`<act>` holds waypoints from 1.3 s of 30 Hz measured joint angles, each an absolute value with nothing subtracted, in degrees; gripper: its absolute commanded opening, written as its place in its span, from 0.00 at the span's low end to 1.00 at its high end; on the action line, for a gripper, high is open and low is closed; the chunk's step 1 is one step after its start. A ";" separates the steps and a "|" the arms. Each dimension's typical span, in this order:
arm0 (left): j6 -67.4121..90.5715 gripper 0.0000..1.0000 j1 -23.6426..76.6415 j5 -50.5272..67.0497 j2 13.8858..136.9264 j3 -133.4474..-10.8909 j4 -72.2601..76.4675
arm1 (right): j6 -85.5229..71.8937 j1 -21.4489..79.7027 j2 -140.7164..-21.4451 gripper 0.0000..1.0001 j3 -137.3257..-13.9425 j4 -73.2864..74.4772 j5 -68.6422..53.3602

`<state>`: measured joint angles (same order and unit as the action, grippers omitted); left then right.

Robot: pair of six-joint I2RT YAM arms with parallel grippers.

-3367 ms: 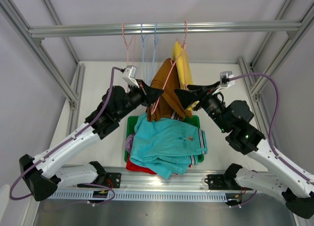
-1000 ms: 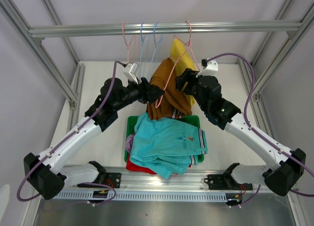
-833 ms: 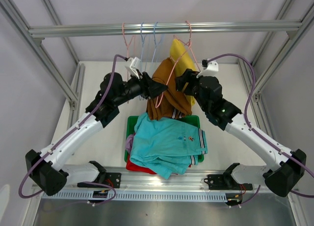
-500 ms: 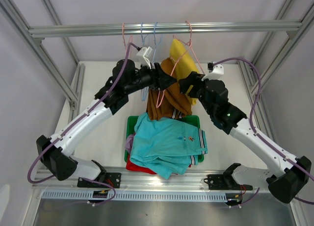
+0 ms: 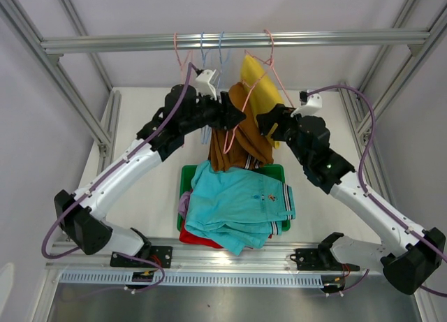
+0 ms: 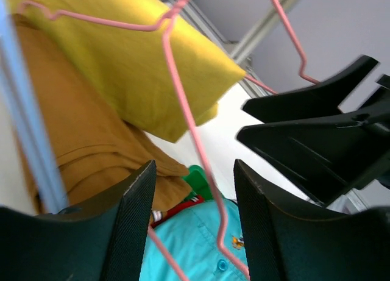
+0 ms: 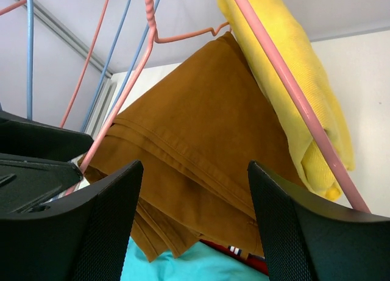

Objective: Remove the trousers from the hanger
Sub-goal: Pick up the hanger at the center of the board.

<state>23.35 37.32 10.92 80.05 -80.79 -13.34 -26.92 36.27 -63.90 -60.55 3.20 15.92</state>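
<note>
My left claw point(image 5: 239, 116) and right claw point(image 5: 261, 120) both wide, empty; brown trousers point(image 5: 241, 144) hang long-axis down between them (pink hanger point(image 6: 189, 125) wire shows in left's gap, left nearer).

Between the left end effector point(image 5: 239, 117) and right end effector point(image 5: 262, 119), the hanging brown trousers point(image 5: 236, 137) and a pink hanger wire point(image 6: 189, 128) blocked passage, the yellow trousers point(image 5: 257, 81) just behind. The rail point(image 5: 314, 37) and bare hangers point(image 5: 202, 56) obstructed overhead; open bench point(image 5: 157, 203) flanked the heaped green tray point(image 5: 279, 170).
</note>
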 measured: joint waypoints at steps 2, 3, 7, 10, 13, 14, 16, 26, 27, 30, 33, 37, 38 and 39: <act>23.51 0.55 37.32 13.47 81.73 -82.15 -13.32 | -26.92 36.05 -63.66 0.75 -60.38 3.14 15.59; 23.79 0.54 37.32 14.61 82.65 -82.96 -13.23 | -26.92 35.86 -63.46 0.75 -60.23 3.16 15.51; 25.06 0.52 37.32 20.69 88.75 -88.25 -14.31 | -26.89 34.81 -61.84 0.75 -59.72 3.79 15.25; 25.65 0.46 37.32 24.29 94.08 -94.91 -17.85 | -26.89 34.00 -60.05 0.75 -59.24 4.43 15.09; 25.61 0.40 37.32 26.13 98.45 -101.23 -22.61 | -26.89 33.19 -57.78 0.75 -58.61 5.19 15.05; 25.61 0.35 37.32 26.39 99.18 -102.19 -23.79 | -26.87 32.99 -57.08 0.75 -58.39 5.43 15.05; 25.87 0.24 37.32 26.89 99.79 -102.89 -25.50 | -26.87 32.62 -55.86 0.75 -57.91 5.78 14.90; 34.83 0.01 36.56 27.51 100.01 -101.43 -26.15 | -26.94 31.90 -52.58 0.76 -54.39 5.98 13.45; 35.73 0.01 36.56 27.81 100.01 -100.90 -24.99 | -26.96 31.86 -52.16 0.76 -53.87 6.31 13.37; 38.17 0.01 36.56 28.99 100.01 -99.63 -21.98 | -26.98 31.46 -51.40 0.76 -53.12 7.11 13.32; 41.21 0.00 36.56 30.74 100.01 -97.95 -17.78 | -27.20 31.20 -50.22 0.76 -52.12 7.94 13.19; 45.25 0.00 36.58 33.43 100.38 -96.68 -12.91 | -27.64 30.96 -48.38 0.76 -50.28 9.21 13.02; 46.13 0.01 36.62 33.93 100.53 -96.68 -11.79 | -27.81 30.89 -47.94 0.76 -49.80 9.50 13.02; 46.74 0.00 36.62 34.57 100.71 -96.68 -11.14 | -27.97 30.85 -47.51 0.77 -49.36 9.89 12.99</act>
<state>46.74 36.62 34.57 100.71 -96.68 -11.14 -27.97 30.85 -47.51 -49.36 9.89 12.99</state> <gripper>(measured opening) 0.037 0.760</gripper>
